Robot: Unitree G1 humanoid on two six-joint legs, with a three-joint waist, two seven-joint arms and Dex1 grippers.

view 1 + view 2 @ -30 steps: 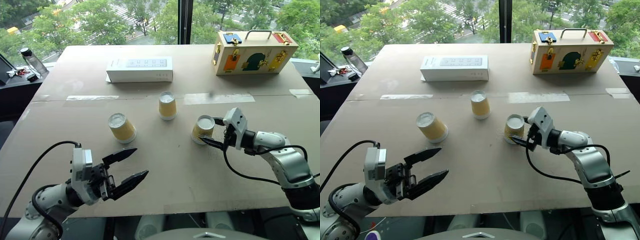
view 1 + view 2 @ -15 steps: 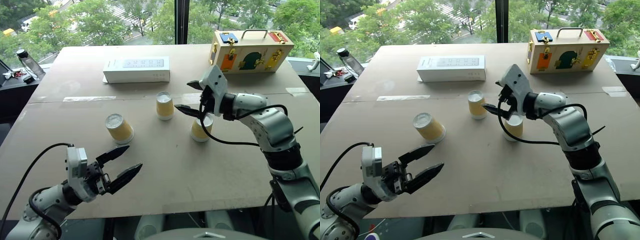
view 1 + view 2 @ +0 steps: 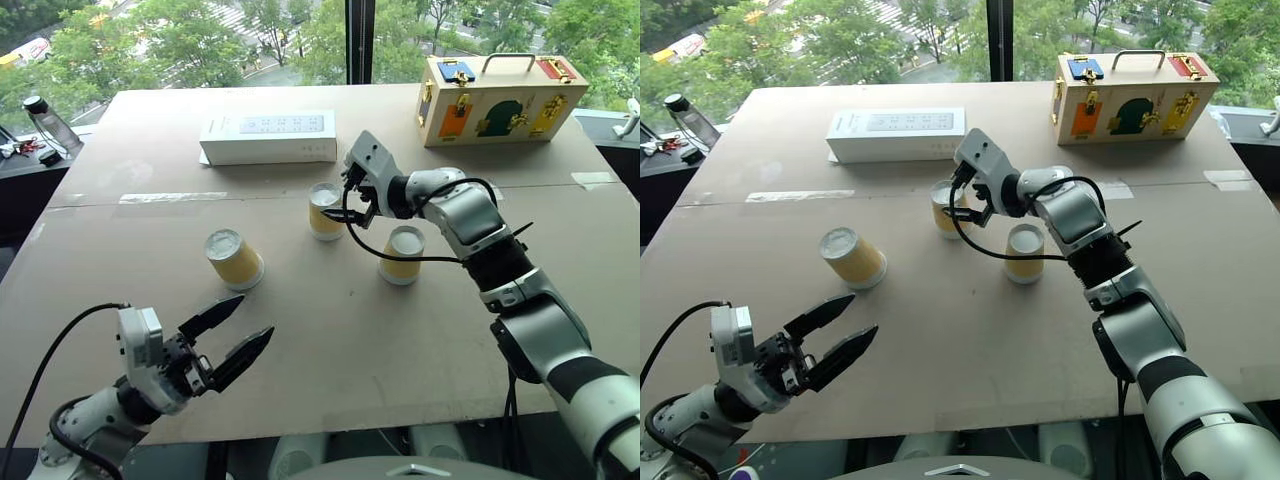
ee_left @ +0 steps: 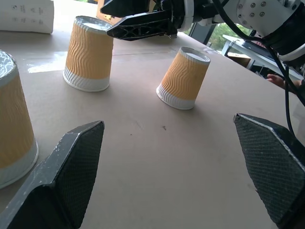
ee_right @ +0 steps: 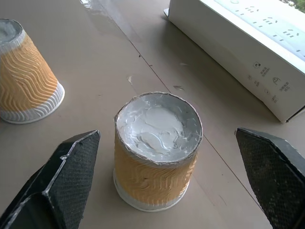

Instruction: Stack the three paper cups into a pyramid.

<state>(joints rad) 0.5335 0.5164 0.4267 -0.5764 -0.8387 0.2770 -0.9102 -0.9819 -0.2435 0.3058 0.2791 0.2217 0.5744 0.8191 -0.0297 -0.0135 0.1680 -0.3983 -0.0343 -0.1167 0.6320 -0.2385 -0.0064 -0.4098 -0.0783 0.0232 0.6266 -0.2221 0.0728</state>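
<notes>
Paper cups (image 3: 327, 209) upside down, apart on brown table (image 3: 400, 340); both hands wide, empty.

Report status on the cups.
Right gripper open, at middle cup. Left gripper open, empty. Three cups apart, upside down, unstacked. Nothing blocking.

Cups (image 5: 155, 157) showing wavy-ribbed orange sides, white bases; box (image 3: 268, 136) showing white; wooden case (image 3: 505, 98) showing blue, orange, green, red patches.
</notes>
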